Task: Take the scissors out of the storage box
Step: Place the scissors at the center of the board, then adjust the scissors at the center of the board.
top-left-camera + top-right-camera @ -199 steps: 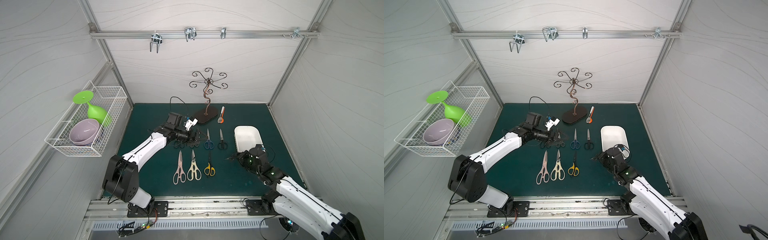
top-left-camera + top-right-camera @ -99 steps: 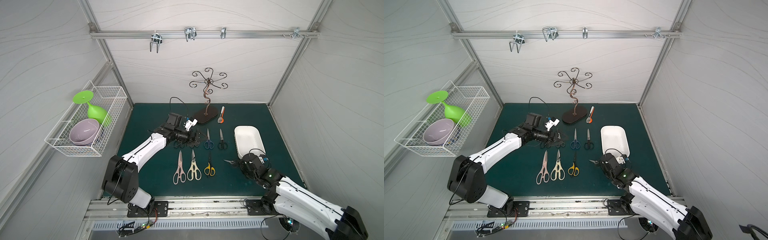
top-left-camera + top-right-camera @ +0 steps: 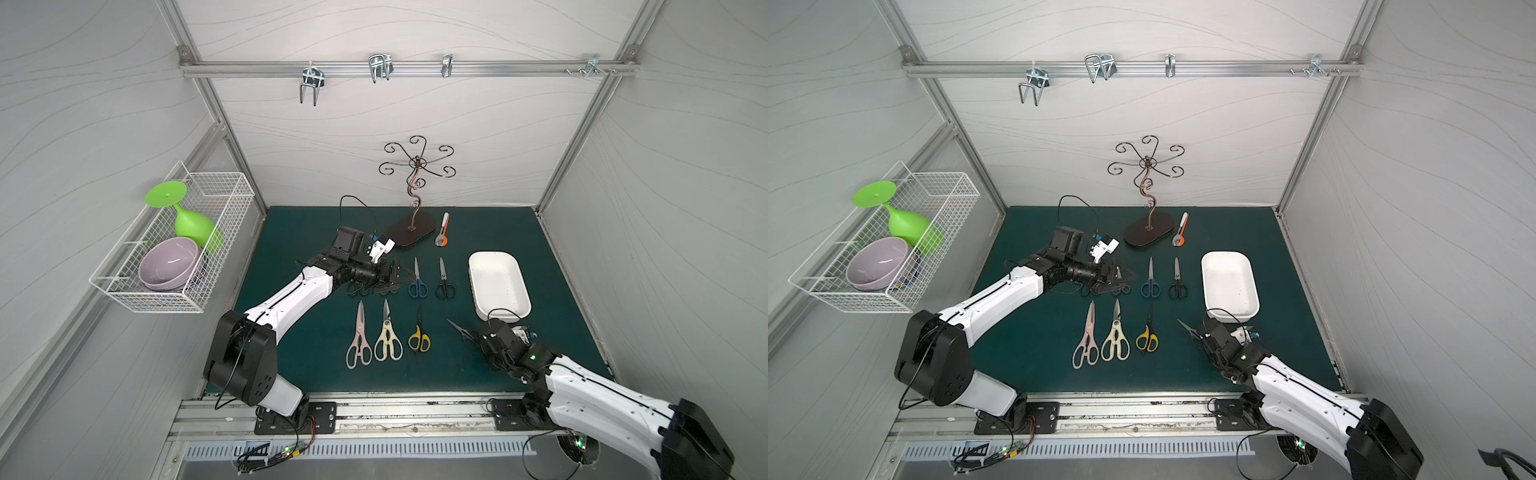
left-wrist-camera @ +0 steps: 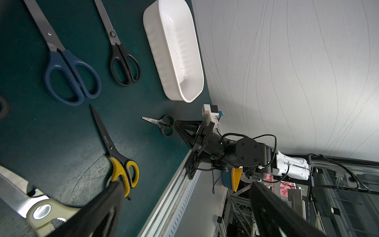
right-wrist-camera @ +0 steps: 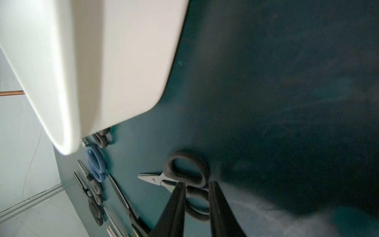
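Note:
The white storage box [image 3: 496, 282] [image 3: 1227, 282] [image 4: 174, 47] stands empty at the right of the green mat. Scissors lie in rows on the mat: a blue pair [image 3: 417, 282], a black pair [image 3: 444, 284], pink shears [image 3: 359, 336], cream shears [image 3: 387, 336], a yellow-and-black pair [image 3: 419, 332]. A small black-handled pair [image 3: 461, 330] [image 5: 184, 174] lies flat in front of the box. My right gripper [image 3: 478, 340] [image 5: 196, 183] is open, its fingers either side of that pair's handle loops. My left gripper [image 3: 401, 276] [image 4: 186, 184] is wide open and holds nothing. It hovers over small black scissors [image 3: 365, 289] that it partly hides.
A wire basket [image 3: 174, 257] on the left wall holds a green goblet and a purple bowl. A metal scroll stand [image 3: 415, 199] and a white-and-orange tool [image 3: 443, 235] sit at the back. A rail of hooks [image 3: 374, 68] runs overhead.
My right gripper came forward from the box's near end, brought the small black scissors down onto the mat, and its jaws parted. The left arm stayed still.

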Available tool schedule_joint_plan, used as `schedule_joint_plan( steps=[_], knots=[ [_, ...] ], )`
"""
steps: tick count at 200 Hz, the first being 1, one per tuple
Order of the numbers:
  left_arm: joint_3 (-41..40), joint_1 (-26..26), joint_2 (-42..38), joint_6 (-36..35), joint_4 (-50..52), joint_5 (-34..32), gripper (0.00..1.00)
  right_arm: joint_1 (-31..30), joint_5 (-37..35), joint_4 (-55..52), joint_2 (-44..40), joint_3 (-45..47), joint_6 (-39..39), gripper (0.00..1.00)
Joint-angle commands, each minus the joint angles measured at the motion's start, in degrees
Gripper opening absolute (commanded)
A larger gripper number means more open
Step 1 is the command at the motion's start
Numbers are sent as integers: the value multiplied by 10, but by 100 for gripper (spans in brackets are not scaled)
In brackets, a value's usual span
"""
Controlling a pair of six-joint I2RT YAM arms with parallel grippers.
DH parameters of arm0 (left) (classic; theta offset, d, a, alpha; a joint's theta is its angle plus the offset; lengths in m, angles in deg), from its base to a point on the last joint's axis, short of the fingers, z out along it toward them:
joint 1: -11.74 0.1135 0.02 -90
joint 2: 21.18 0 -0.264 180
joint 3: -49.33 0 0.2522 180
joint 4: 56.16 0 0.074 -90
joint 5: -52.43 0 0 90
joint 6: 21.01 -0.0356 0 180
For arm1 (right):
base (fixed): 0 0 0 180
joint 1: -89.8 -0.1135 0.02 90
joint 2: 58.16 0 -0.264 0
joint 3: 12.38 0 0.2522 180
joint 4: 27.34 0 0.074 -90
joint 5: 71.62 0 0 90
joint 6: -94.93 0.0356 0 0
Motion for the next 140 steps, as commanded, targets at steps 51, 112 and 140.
schedule_joint_plan(
  steps=[51,112,140],
  knots=[
    [2,14,-21,-10,-14,-9,100,9,25,-136,-23,-138,-232,36],
    [-12,58,-47,-8,-2,-73,100,49,245,-194,166,-331,-545,40],
    [-30,76,-74,-23,14,-112,100,40,276,-271,276,-388,-654,33]
  ],
)
